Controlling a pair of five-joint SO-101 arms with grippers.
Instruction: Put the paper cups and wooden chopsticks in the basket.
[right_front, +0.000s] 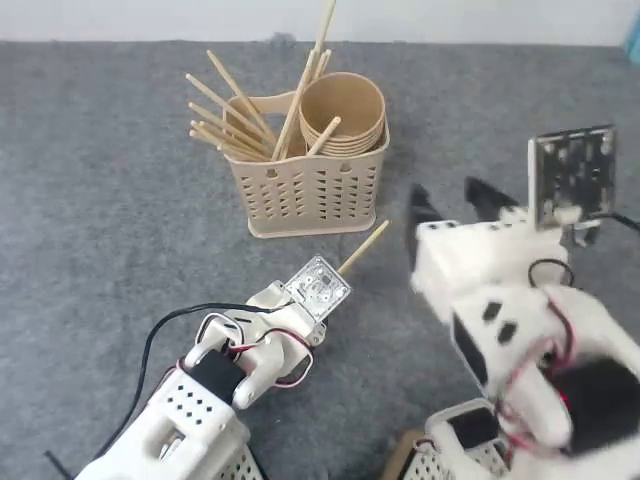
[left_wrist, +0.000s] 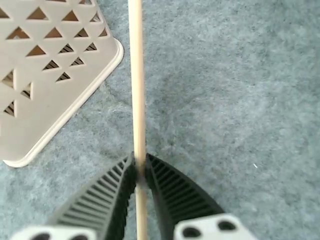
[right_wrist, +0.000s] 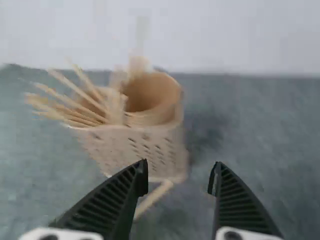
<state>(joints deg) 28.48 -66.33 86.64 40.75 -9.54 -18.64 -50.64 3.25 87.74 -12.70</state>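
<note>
A beige perforated basket (right_front: 312, 190) stands at the back middle of the grey carpet. It holds stacked paper cups (right_front: 343, 112) and several wooden chopsticks (right_front: 228, 120) fanning out to the left. My left gripper (left_wrist: 140, 170) is shut on one more chopstick (left_wrist: 136, 85), whose tip (right_front: 366, 246) pokes out just in front of the basket's (left_wrist: 45, 75) near right corner. My right gripper (right_wrist: 177, 182) is open and holds nothing, to the right of the basket (right_wrist: 135, 142) with its black fingers (right_front: 424, 211) pointing away from me. The cups (right_wrist: 150, 100) show beyond it.
The grey carpet (right_front: 110, 250) lies bare on the left and behind the right arm. A camera circuit board with holes (right_front: 572, 175) sits at the right edge on the right arm. Black cables (right_front: 165, 330) trail from the left arm.
</note>
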